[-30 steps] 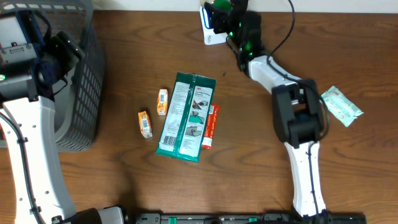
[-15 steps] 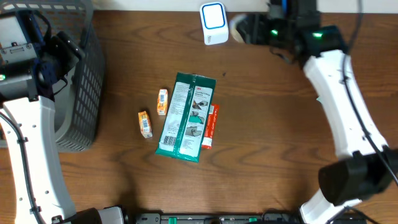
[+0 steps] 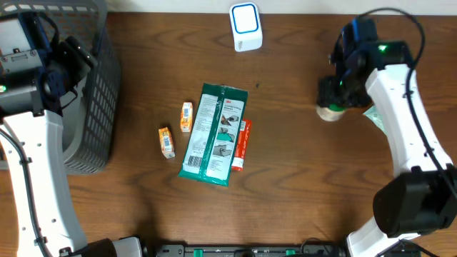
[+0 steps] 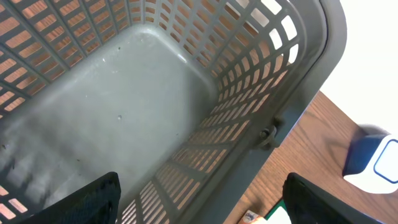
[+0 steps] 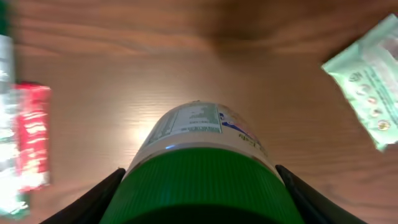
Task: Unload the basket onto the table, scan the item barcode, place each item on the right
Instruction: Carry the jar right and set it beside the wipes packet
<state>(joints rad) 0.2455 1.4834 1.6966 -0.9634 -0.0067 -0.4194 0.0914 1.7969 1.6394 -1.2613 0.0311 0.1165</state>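
While my right gripper point(image 3: 337, 91) is clamped on the green-capped bottle point(image 5: 198, 127) near the table's point(image 3: 300, 193) 3 o'clock edge, just beside a mint pouch point(image 5: 367, 74), I judge the bottle, now away from the scanner point(image 3: 245, 27) at 12 o'clock, must be set down on the table's right side. My left gripper point(image 4: 211, 202) hangs, fingers apart, over the grey basket point(image 4: 124, 106) at 9 o'clock. The tabletop is brown wood grain. A wipes pack point(image 3: 214, 135) and small orange packets point(image 3: 166, 141) lie at centre. A pale strip point(image 3: 178, 6) shows beyond 12.
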